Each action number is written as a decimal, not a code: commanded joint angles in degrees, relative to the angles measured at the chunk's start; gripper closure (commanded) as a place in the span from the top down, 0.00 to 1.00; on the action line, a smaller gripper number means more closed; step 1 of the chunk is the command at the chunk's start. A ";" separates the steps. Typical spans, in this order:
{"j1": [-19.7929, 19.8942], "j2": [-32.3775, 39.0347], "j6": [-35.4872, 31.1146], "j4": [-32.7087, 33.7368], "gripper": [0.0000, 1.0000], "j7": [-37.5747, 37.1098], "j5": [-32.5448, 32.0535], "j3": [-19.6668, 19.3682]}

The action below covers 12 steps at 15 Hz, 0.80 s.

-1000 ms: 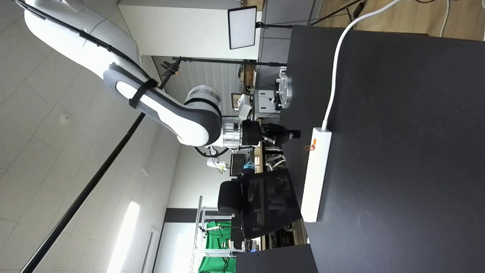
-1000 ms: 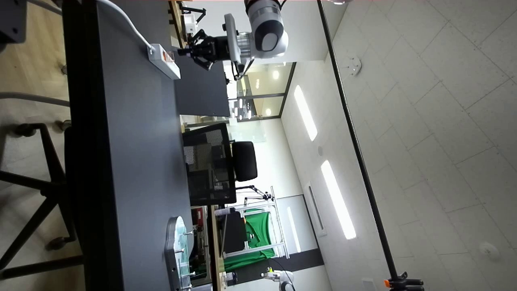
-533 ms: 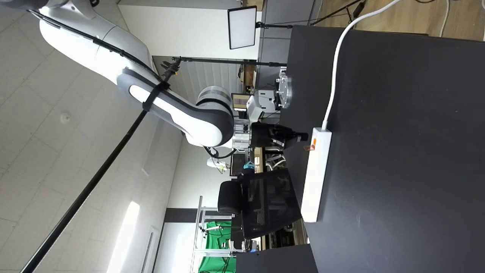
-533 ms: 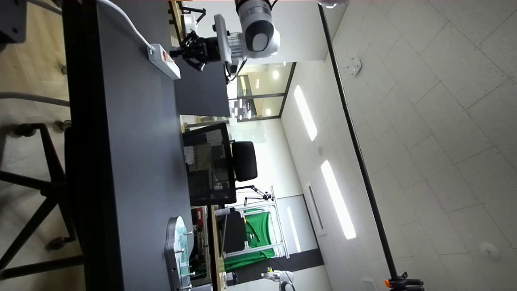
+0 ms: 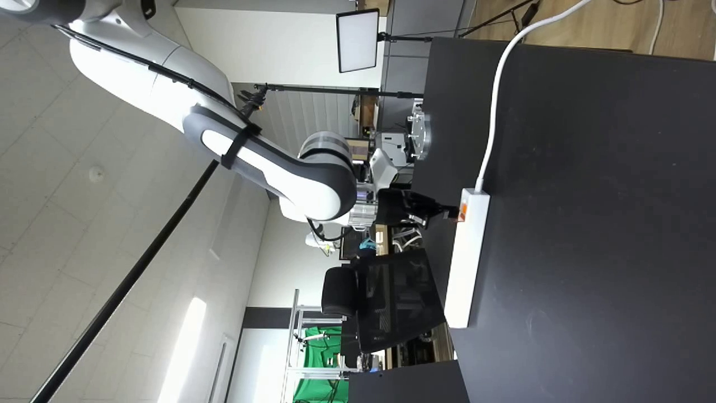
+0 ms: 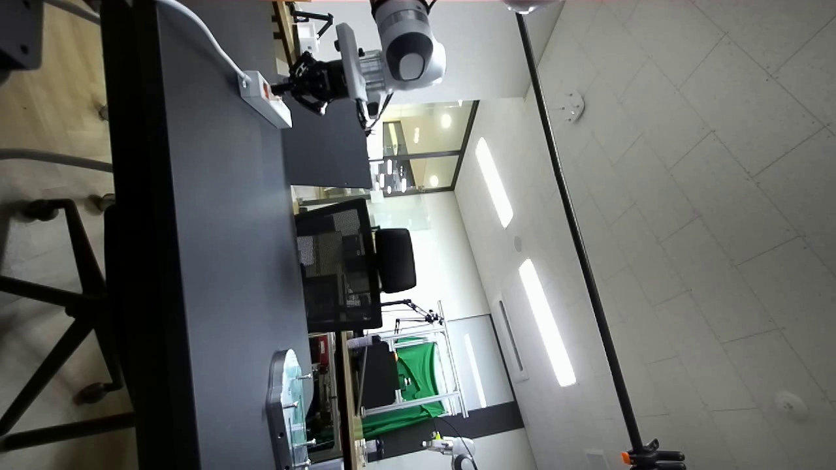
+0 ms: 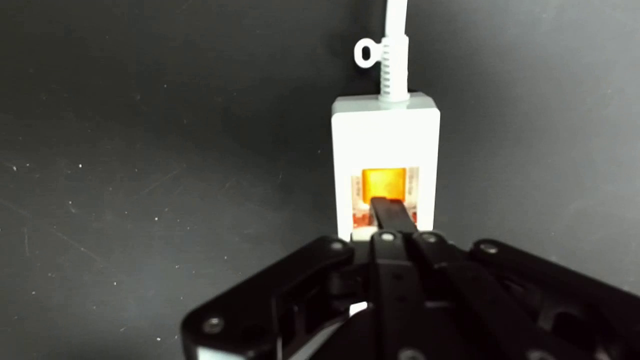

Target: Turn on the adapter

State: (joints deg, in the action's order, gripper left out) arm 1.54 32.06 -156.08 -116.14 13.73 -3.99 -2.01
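Observation:
The adapter is a long white power strip [image 5: 467, 268] lying on the dark table. It also shows in an exterior view [image 6: 262, 108] and in the wrist view [image 7: 385, 135]. Its orange switch [image 7: 384, 182] sits near the cable end and looks bright yellow-orange. My gripper [image 7: 389, 201] is shut with nothing between its fingers. In the wrist view its fingertips overlap the lower edge of the switch. In both exterior views the fingertips [image 5: 454, 212] [image 6: 277, 89] are at the switch. Whether they press it I cannot tell. The strip's far part is hidden behind the gripper in the wrist view.
A white cable [image 5: 493, 112] runs from the strip across the table [image 5: 593, 224]. A round metal plate with posts [image 6: 287, 405] stands on the table. A black mesh chair [image 5: 394, 302] is beyond the table edge.
My gripper has moved from above the strip down to its switch and tilted slightly. The orange of the switch looks larger and brighter in an exterior view. The strip has not moved.

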 commanded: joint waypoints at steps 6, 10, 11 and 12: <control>-1.94 3.36 0.49 3.46 0.00 -4.91 -3.07 -1.59; -2.30 3.95 0.48 3.62 0.00 -5.80 -3.63 -2.07; -2.17 3.86 0.35 3.41 0.00 -5.86 -3.38 -1.98; -2.33 3.64 -0.22 3.06 0.00 -6.12 -3.49 -2.16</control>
State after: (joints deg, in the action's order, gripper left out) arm 0.02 33.96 -156.05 -114.71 11.06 -5.89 -3.23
